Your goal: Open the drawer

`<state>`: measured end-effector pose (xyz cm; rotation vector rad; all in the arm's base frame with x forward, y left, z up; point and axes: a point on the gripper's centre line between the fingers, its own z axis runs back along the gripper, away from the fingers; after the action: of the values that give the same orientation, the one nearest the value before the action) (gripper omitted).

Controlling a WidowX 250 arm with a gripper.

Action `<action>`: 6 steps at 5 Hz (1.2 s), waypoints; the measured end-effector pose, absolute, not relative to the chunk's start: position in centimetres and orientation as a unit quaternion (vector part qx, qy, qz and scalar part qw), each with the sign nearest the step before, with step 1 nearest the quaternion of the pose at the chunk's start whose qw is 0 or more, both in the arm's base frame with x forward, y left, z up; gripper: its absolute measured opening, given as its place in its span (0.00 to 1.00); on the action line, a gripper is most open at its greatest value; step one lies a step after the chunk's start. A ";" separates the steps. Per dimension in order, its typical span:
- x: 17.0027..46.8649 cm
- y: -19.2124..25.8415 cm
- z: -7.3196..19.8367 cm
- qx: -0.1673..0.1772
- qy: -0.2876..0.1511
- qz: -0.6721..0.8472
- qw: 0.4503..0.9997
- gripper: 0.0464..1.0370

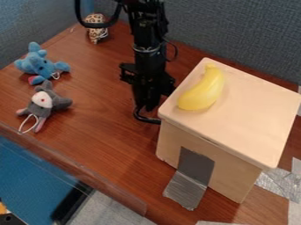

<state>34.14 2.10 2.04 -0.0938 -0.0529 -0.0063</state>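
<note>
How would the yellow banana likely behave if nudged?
The banana looks smooth, so it may slide on the flat box top. Its curve would probably make it rock rather than roll far.

the boxy drawer unit (253, 118) is pale, smooth wood, with a flat top, rounded corners and 1 broad side facing the camera. it stands upright on the right part of the table (100, 132), turned at an angle. 1 strip of grey tape (196, 167) runs down that side and onto the tabletop. whether the drawer is open or shut cannot be told from this side.
</note>
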 end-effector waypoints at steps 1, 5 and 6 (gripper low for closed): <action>34.2 2.2 2.0 -0.047 -0.026 0.000 0.999 0.08; 34.8 7.3 2.0 -0.019 -0.029 0.020 0.999 0.08; 34.8 9.1 2.0 -0.014 -0.028 0.032 0.999 0.08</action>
<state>34.82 9.09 2.03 -0.0278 -0.0564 0.0648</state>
